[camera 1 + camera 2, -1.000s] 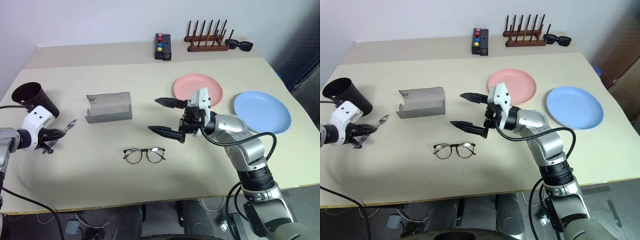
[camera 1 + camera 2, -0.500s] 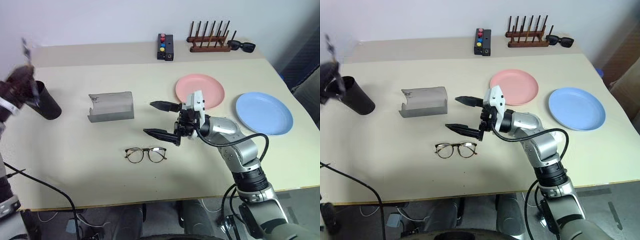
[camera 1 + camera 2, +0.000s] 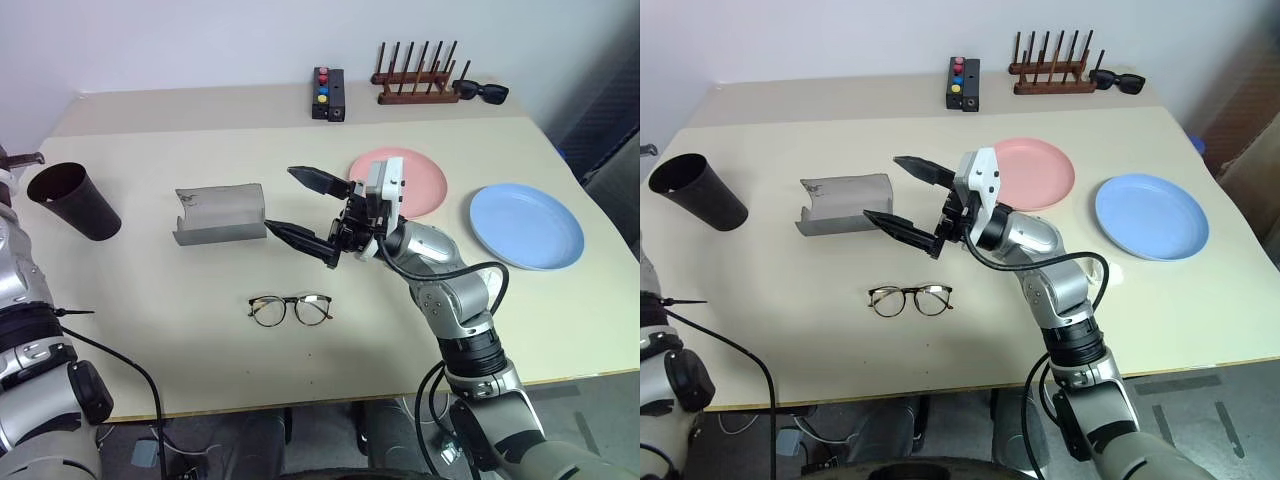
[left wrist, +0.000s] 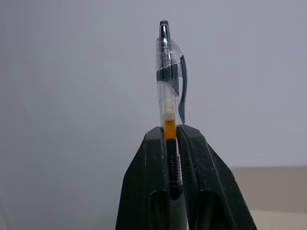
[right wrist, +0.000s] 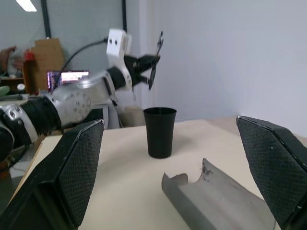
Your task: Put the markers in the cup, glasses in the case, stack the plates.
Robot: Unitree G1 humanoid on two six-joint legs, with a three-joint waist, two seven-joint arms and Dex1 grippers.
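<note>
Left end effector (image 4: pixel 172 163): clamped narrow on a pen (image 4: pixel 171 91), clear barrel, dark clip, gripped low on the barrel so most of the length stands free above the fingers. Seen from the right wrist camera, it is raised above the cup (image 5: pixel 159 132), pen roughly upright, not yet over the rim as far as I can judge.

Right end effector (image 3: pixel 305 212): fingers spread wide, holding nothing, hovering just beside the open case (image 3: pixel 220 213) and above the bench (image 3: pixel 150 330).

Layout: cup stands at the left edge of the bench, slightly tilted in the head view. Case lies open, well apart from the cup. Glasses (image 3: pixel 290 310) lie folded, nearer the front edge than the case. Pink plate (image 3: pixel 425 185) and blue plate (image 3: pixel 525 225) lie side by side, not stacked. Second marker: cannot locate.

Handling judgement:
- Pen is light, stiff, smooth-walled; likely to pivot in a two-finger pinch. Release only when the tip is inside the rim.
- Cup is light and tall, so easily tipped by a side knock.
- Glasses are fragile, thin-framed; take at the bridge or a rim, not the lenses.
- Plates are shallow, rigid, slippery; pinch the rim.
</note>
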